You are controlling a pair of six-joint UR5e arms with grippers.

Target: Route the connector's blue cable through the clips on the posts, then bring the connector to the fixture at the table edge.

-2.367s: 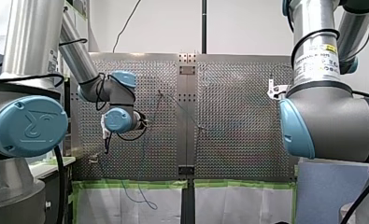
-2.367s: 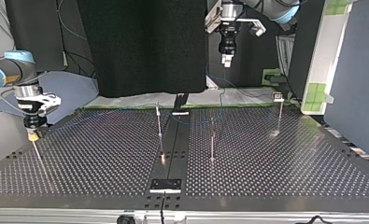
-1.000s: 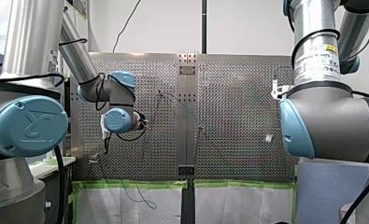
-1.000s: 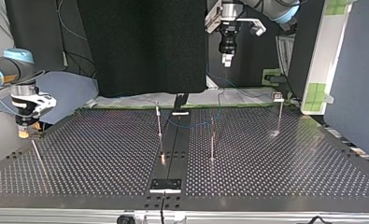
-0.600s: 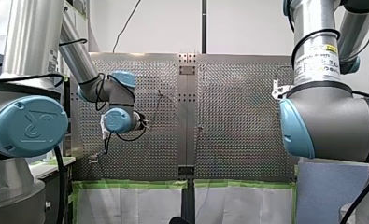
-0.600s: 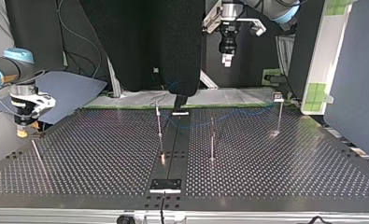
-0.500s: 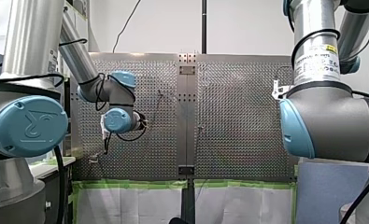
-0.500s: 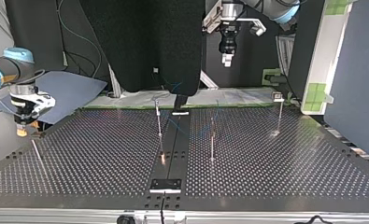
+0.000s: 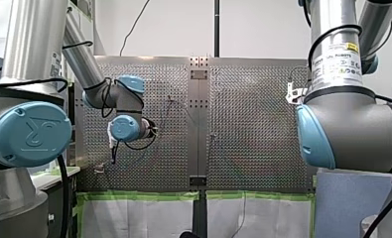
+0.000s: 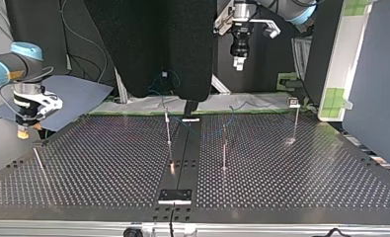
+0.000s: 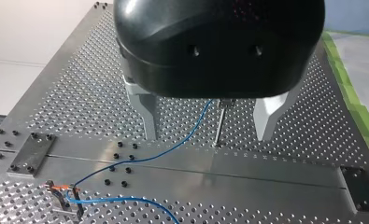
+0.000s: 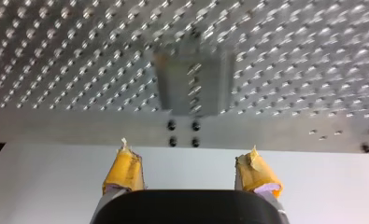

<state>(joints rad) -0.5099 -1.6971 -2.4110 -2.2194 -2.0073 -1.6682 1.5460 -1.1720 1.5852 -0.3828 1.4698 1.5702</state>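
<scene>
In the front view my left arm (image 9: 125,127) reaches in over the perforated table (image 9: 253,114). My right arm (image 9: 342,124) fills the view's right side. I cannot tell either pair of jaws here, and the blue cable is too faint to trace.

In the top view my left gripper (image 10: 239,63) hangs high above the table's far edge. My right gripper (image 10: 22,132) hovers off the table's corner at the view's left, its yellow pads pointing down, just beyond a slanted post (image 10: 39,163). The blue cable (image 10: 243,106) loops along the far edge and runs in among the upright posts (image 10: 168,127). It runs beneath my left gripper, well apart from the right one.

In the left wrist view my metal fingers (image 11: 147,114) stand wide apart with nothing held. The cable hangs above the table below the gap. It climbs to a thin post (image 11: 218,126) between the fingers and trails back to a low clip post (image 11: 63,203) with an orange bit. I cannot pick out the connector.

In the right wrist view my yellow pads (image 12: 124,170) are spread wide and bare. The fixture (image 12: 191,86) sits ahead of them, just in from the table edge. No cable shows there.
</scene>
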